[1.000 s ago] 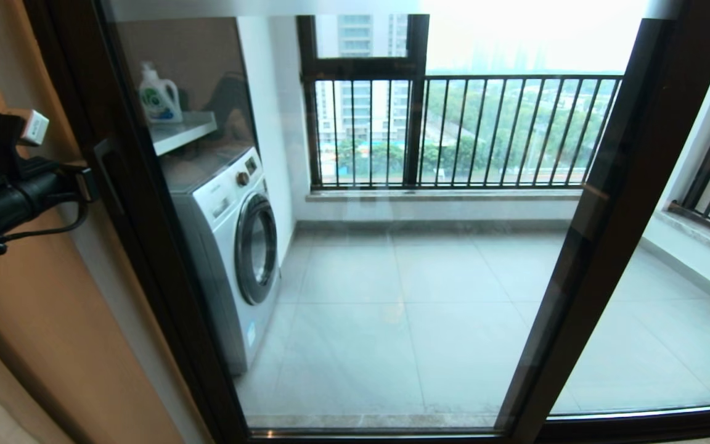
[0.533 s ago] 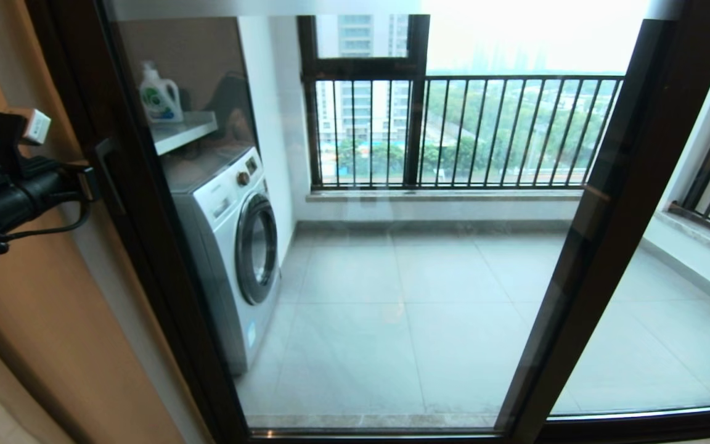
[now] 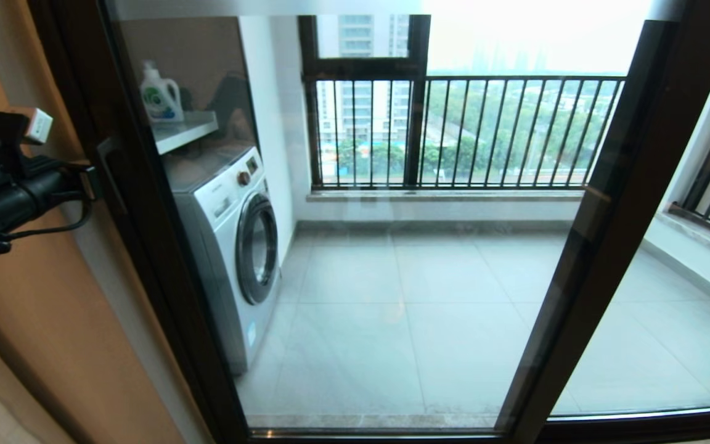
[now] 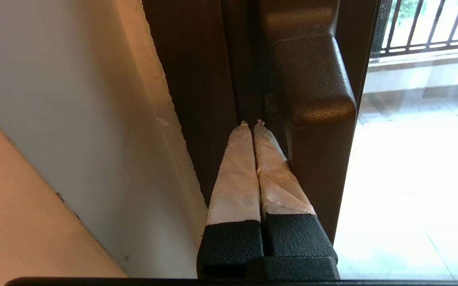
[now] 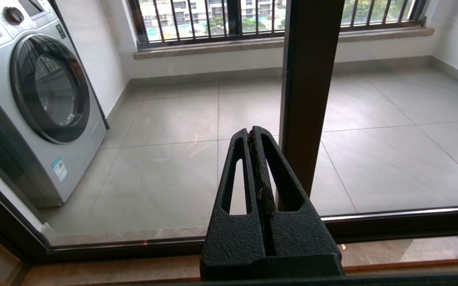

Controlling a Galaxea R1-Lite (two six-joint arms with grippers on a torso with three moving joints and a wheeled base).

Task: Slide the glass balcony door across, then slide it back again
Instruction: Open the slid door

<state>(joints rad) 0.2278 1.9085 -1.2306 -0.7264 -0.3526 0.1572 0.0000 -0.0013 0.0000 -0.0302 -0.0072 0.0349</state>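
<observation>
At the frame's left edge, the left gripper (image 4: 252, 124), clenched empty, is pressing beside the glass balcony door (image 3: 392, 277) handle (image 4: 312, 87); the right gripper (image 5: 252, 130) is sitting clenched empty too.

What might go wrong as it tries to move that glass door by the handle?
1. The left tool is shut, its taped tips wedged beside the bar handle rather than around it, so it may slip off when pushing.
2. The glass balcony door sits close against the wall-side frame, so the tips could get pinched there.

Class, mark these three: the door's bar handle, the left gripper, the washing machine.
bar handle (image 4: 312, 87), left wrist view, its rounded end.
left gripper (image 4: 253, 124), left wrist view, at its taped tips.
washing machine (image 3: 256, 248), head view, its round door.
</observation>
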